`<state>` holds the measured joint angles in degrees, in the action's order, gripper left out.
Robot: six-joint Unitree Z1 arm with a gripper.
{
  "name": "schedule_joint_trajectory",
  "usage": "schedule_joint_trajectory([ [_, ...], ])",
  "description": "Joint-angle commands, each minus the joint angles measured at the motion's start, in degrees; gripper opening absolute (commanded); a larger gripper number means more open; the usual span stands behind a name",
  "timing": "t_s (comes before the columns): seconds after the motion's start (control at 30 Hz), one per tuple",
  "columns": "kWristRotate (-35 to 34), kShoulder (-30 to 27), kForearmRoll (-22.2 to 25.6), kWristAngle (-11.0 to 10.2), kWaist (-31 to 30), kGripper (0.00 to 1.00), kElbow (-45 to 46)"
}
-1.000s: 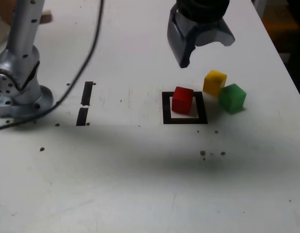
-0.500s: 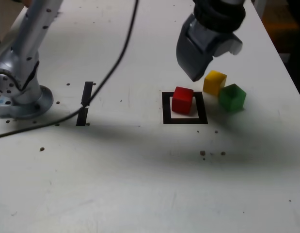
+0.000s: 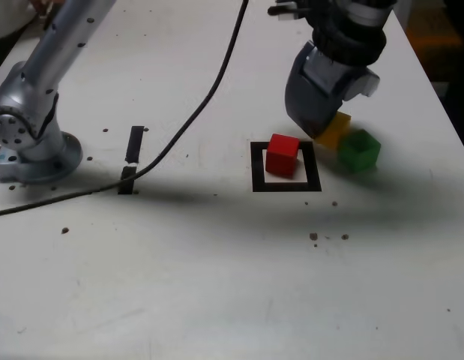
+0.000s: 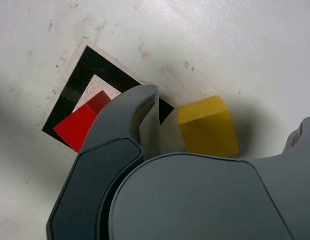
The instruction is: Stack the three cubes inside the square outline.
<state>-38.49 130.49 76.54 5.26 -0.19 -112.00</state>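
Since the earlier frames the grey, rounded hand (image 3: 321,124) has come down and travelled toward the exterior view's right; it now hangs low over the small matte yellow cube (image 3: 335,129) and covers the cube's upper left part. The black cable (image 3: 209,94) has swung along with it across the white tabletop (image 3: 217,285). The three cubes and the tape marks have not moved.

In the wrist view the hand (image 4: 195,135) stands open. One grey finger (image 4: 119,125) sits between the small matte red cube (image 4: 77,127) and the yellow cube (image 4: 207,126); the other finger shows only as a grey edge beyond the yellow cube. The hand holds nothing, and contact with the yellow cube cannot be confirmed.

The red cube (image 3: 282,155) rests inside the thick black tape square outline (image 3: 285,185), toward its 12 o'clock side in the exterior view. The yellow cube lies outside the outline, at about 2 o'clock from the red cube. The small matte green cube (image 3: 359,150) sits just beside the yellow cube, at about 4 o'clock from it; whether they touch cannot be told.

Two short black tape strips (image 3: 132,159) lie at about 9 o'clock from the outline, well apart from it. The silver arm base (image 3: 29,139) stands beyond them.
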Motion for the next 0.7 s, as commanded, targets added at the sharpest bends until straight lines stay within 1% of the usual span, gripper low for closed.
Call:
schedule_joint_trajectory([
  [0.0, 0.38, 0.13, -1.17, 0.29, 0.37, 0.98, 0.82],
  [0.07, 0.84, 0.34, -1.68, 0.57, 0.60, 0.94, 1.08],
  [0.1, 1.33, 0.53, -1.70, 0.87, 0.71, 0.90, 1.08],
  [0.23, 1.96, 0.94, -1.80, 1.04, 0.72, 0.83, 0.83],
  [0.37, 3.20, 1.90, -1.96, 1.26, 1.10, 0.72, 0.18],
  [0.47, 5.37, 3.31, -1.97, 2.35, 1.90, 0.66, -0.60],
  [0.57, 6.62, 4.19, -1.83, 3.07, 2.26, 0.66, -1.23],
  [0.67, 7.32, 4.39, -1.68, 2.87, 2.35, 0.65, -1.72],
])
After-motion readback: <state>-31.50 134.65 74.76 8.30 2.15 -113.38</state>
